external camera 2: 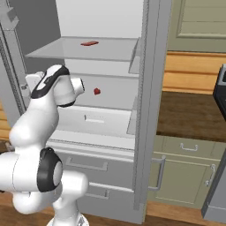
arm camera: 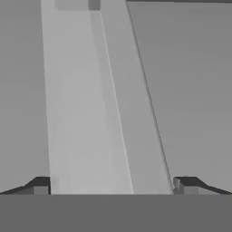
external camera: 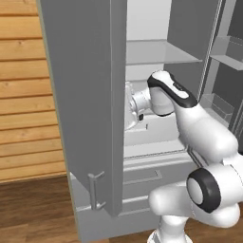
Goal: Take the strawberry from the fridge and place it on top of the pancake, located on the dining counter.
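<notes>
The fridge (external camera 2: 106, 22) stands open, white inside with shelves. The strawberry (external camera 2: 97, 91), a tiny bright red lump, lies on the middle shelf toward the back. My arm is in front of the fridge, its wrist (external camera 2: 76, 86) just left of the strawberry and apart from it. In the left base view the open left door (external camera: 85, 95) partly hides the hand (external camera: 133, 110). The gripper (arm camera: 113, 186) is open, its fingertips (arm camera: 41, 186) wide apart with nothing between them, facing plain grey fridge surfaces. The pancake and the dining counter are out of view.
A flat dull red-brown piece (external camera 2: 89, 43) lies on the upper shelf. Two lower drawers (external camera 2: 88, 165) sit under the open compartment. Olive-green cabinets (external camera 2: 185, 172) stand to the right, a wooden wall (external camera: 23, 95) to the left. The right door's bins (external camera: 223, 52) flank the arm.
</notes>
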